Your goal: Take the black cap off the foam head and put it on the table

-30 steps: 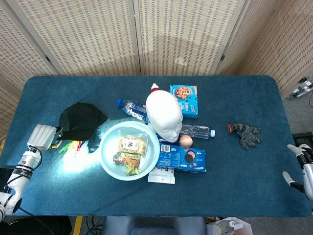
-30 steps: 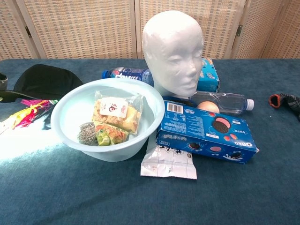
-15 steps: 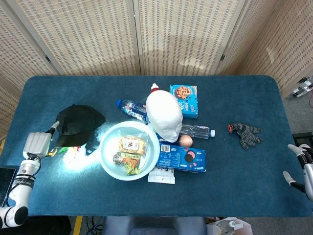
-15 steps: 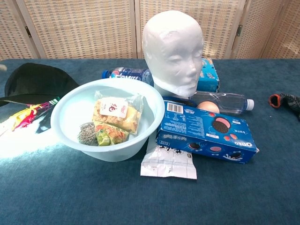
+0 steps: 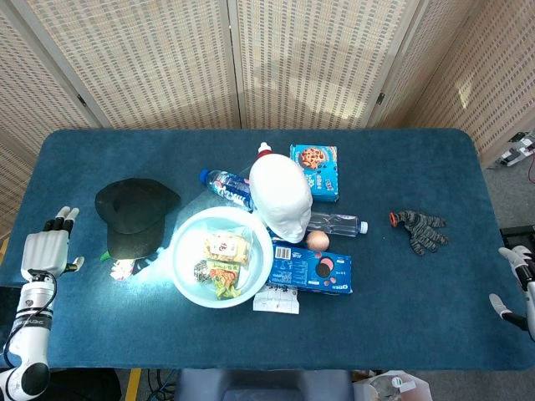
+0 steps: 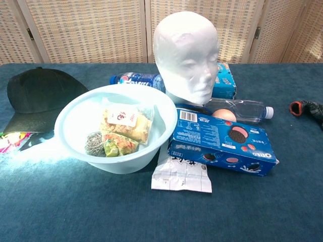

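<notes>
Near the worktop's point(image 5: 401, 284) middle a pale bowl point(image 5: 221, 257) holds snack packets; beside it stand the bare foam head point(image 5: 280, 198), bottles and biscuit boxes; the black cap point(image 5: 134, 215) lies left; both the left robot hand point(image 5: 48, 251) and right robot hand point(image 5: 517, 284) hold nothing, fingers apart.

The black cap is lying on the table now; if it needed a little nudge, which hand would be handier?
Left. The left hand moves open above the table beside the black cap; the right hand sits across the table.
</notes>
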You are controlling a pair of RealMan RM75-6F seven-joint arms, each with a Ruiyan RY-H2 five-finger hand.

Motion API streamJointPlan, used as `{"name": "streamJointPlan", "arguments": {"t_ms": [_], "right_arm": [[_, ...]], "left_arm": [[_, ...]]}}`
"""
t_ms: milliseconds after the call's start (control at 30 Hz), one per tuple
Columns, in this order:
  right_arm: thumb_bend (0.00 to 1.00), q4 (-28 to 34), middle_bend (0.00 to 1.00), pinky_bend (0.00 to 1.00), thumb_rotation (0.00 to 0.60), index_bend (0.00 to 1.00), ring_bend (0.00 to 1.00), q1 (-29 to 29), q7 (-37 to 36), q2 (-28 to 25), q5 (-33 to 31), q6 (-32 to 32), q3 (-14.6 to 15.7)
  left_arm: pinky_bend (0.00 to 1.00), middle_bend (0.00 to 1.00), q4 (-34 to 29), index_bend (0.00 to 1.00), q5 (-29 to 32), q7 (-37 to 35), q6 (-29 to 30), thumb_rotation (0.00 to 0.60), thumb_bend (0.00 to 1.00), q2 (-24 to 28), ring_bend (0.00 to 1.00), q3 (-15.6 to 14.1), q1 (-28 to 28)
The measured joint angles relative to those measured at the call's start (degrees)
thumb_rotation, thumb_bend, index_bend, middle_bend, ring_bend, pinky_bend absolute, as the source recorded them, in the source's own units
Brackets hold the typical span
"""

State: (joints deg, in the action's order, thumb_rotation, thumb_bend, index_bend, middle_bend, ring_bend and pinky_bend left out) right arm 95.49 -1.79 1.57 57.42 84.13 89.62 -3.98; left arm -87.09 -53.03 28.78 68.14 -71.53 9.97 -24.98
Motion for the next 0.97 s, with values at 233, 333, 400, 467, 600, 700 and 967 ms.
{"name": "streamJointPlan", "arguments": {"t_ms": [233,333,400,467,600,700,967], "right_arm": [[0.23,0.0,0.29,0.22,0.600,0.24,0.19,0.6,-0.1,-0.6,1.0,-1.4,0.5],[0.23,0.1,0.29,0.22,0.600,0.25,0.19,1.2,-1.0,-1.0,2.0,-2.2,0.8],[0.23,0.0,0.30,0.22,0.600,0.27,0.19,1.5,-1.6,-1.1,3.0,-2.5,1.0],[0.24,-0.3,0.30,0.22,0.600,0.27,0.19,1.9,-2.5,-1.2,4.3,-2.7,1.3],[0.24,-0.6,0.31,0.22,0.600,0.27,0.20,2.7,-5.1,-1.3,6.2,-3.0,1.7],[0.24,-0.8,0.31,0.22,0.600,0.27,0.20,3.5,-6.6,-1.5,7.7,-3.3,2.0],[0.24,-1.4,0.32,0.22,0.600,0.29,0.20,5.0,-8.8,-1.1,10.0,-4.3,2.8]], "left_arm": [[0.44,0.04,-3.9,0.00,-2.5,-4.6,7.0,0.600,0.20,1.5,0.17,0.8,3.6],[0.42,0.04,-6.4,0.00,-3.6,-5.3,9.4,0.600,0.20,2.5,0.17,0.3,5.4],[0.41,0.04,-8.1,0.00,-4.8,-5.8,10.9,0.600,0.20,3.1,0.17,-0.3,6.6],[0.39,0.04,-9.2,0.00,-6.6,-6.6,12.3,0.600,0.20,3.6,0.17,-1.0,7.7],[0.37,0.04,-10.4,0.00,-11.0,-8.7,14.7,0.600,0.20,3.9,0.17,-2.5,9.7],[0.36,0.04,-11.1,0.00,-15.2,-10.0,17.3,0.600,0.20,3.8,0.17,-3.9,11.3],[0.33,0.04,-14.6,0.00,-23.1,-9.2,22.6,0.600,0.20,3.6,0.17,-7.7,15.4]]}}
